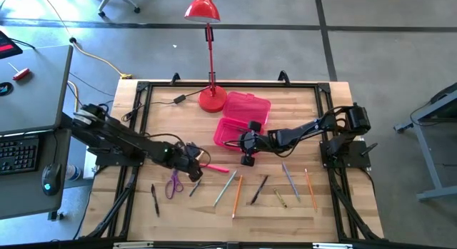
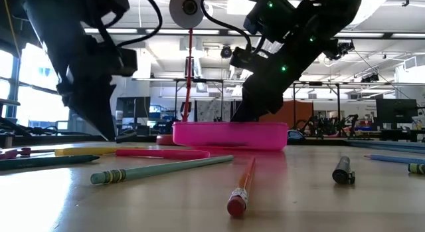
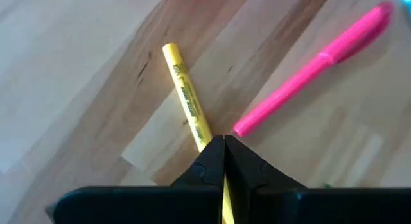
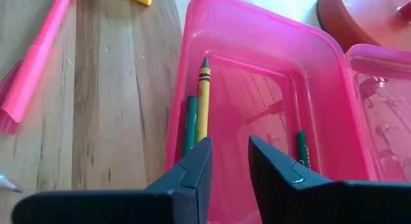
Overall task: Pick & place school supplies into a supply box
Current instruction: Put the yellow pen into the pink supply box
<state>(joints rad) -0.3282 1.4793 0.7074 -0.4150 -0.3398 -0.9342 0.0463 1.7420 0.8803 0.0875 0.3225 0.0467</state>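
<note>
My left gripper (image 3: 224,142) is shut, its tips low over the middle of a yellow pen (image 3: 183,89) that lies flat on the wood. A pink pen (image 3: 314,63) lies right beside it. My right gripper (image 4: 230,147) is open over the near end of the pink supply box (image 1: 230,132), nothing between its fingers. In the box lie a yellow crayon (image 4: 203,102) and green pencils (image 4: 190,124). The lid (image 1: 247,106) lies open behind the box. Purple scissors (image 1: 173,185), a green pencil (image 1: 225,188), an orange pencil (image 1: 237,195) and more pens lie toward the near edge. My left gripper's shut fingertips (image 3: 215,150) come down slanting over the yellow pen's shaft (image 3: 204,135), roughly along it. The pen lies flat on the table and runs on under the tips. I cannot tell whether the tips touch it.
A red desk lamp stands with its base (image 1: 211,99) at the box's far left corner, a black cable (image 1: 161,103) beside it. A black pen (image 1: 258,188), a blue pencil (image 1: 290,179) and another orange pencil (image 1: 310,188) lie at the near right.
</note>
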